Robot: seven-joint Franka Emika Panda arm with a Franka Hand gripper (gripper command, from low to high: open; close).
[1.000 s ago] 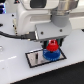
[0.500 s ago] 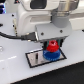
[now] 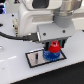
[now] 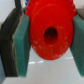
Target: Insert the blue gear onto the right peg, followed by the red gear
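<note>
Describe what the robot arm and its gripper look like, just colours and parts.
The arm is white and bulky with rounded casings, and a black cable runs to it from the exterior view's left. The gripper has a light grey body. In the wrist view its fingers are black with teal-green pads.

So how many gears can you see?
2. The red gear is held between the gripper's fingers, right above the blue gear, which sits on the grey plate. Others may be hidden.

White tabletop (image 3: 12,70) — glossy, evenly lit; dark area below its front edge, at exterior view's bottom right.
</note>
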